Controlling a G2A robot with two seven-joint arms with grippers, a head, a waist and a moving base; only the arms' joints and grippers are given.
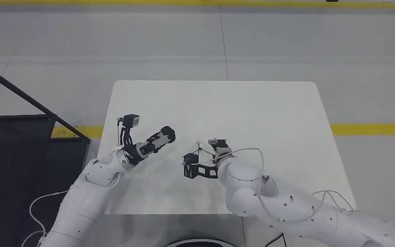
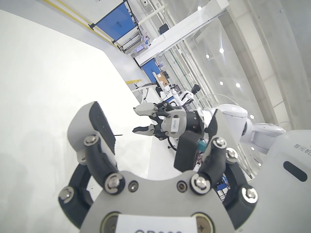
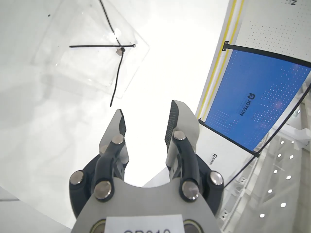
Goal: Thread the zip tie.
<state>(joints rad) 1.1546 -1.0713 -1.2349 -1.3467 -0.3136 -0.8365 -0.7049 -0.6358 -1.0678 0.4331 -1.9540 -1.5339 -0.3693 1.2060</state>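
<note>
Right wrist view: right hand [image 3: 147,109] released, fingers spread, nothing between the pads. It hangs above the white table [image 3: 29,112]. Beyond the fingertips a clear plastic sheet [image 3: 73,69] lies flat on the table. Two black zip ties lie on it, crossing near one corner of the sheet. The first zip tie [image 3: 97,46] runs straight across, with its small head at the end nearest that corner. The second zip tie [image 3: 104,10] is longer and bends at the crossing; its far end runs out of frame and its near end reaches the sheet's near edge, near the fingertips. A small grey speck sits at the crossing; I cannot tell what it is, or whether either strap passes through a head. A blue panel [image 3: 255,93] stands off the table, beyond a yellow floor line [image 3: 226,37].

Left wrist view: left hand [image 2: 155,115] released, fingers wide apart, nothing held. It is above bare table. The right hand shows farther off with its fingers parted. A short black line sits just past one left pad's edge; too small to identify.

Top view: both hands are over the near half of the table, the left hand to the left and well apart from the right. The zip ties read as faint dark lines just beside the right hand's tips, untouched.
</note>
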